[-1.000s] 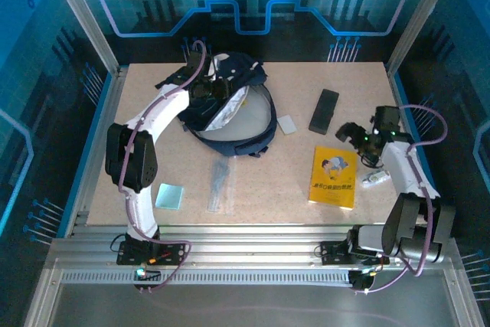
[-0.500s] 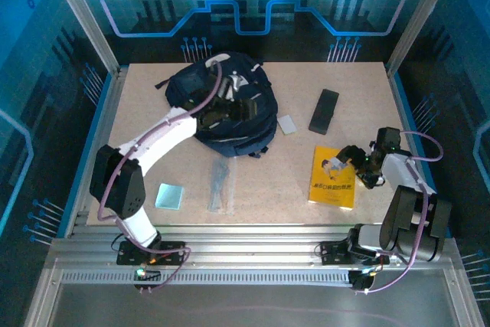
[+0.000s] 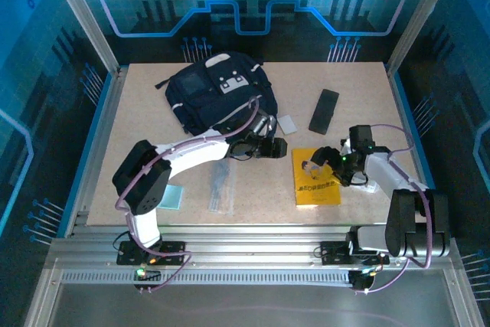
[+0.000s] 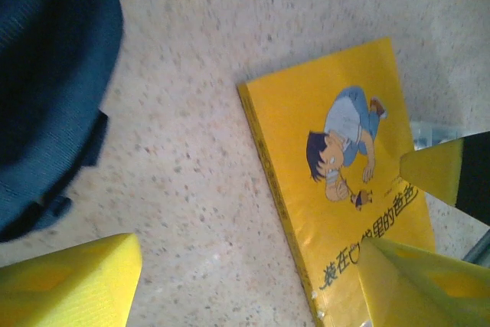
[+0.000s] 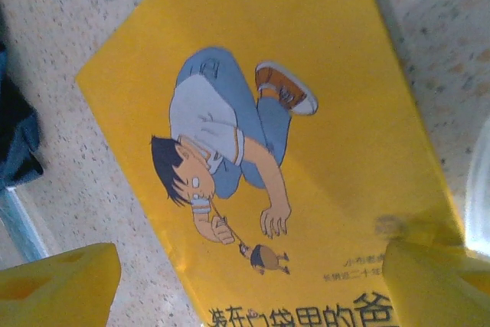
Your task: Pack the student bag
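Observation:
The student bag (image 3: 214,91), dark navy with light patches, lies at the back left of the table, and its edge shows as student bag fabric (image 4: 46,74). A yellow book (image 3: 315,180) with a cartoon boy on its cover lies flat right of centre. My left gripper (image 3: 276,148) hovers open between bag and book, with bare table between its yellow fingers (image 4: 69,281) and its far finger over the book (image 4: 337,181). My right gripper (image 3: 319,161) stands open low over the book (image 5: 291,112). One of its fingertips (image 5: 436,281) is over the cover, the other off the book's edge.
A black case (image 3: 324,110) and a small pale card (image 3: 287,123) lie behind the book. A clear ruler pouch (image 3: 220,186) and a light green card (image 3: 171,196) sit near the front left. A small white item (image 3: 369,184) rests right of the book.
My left arm has swung from the bag across to the book's left side, and the bag now lies flat. My right gripper has moved left onto the book, which has slid left.

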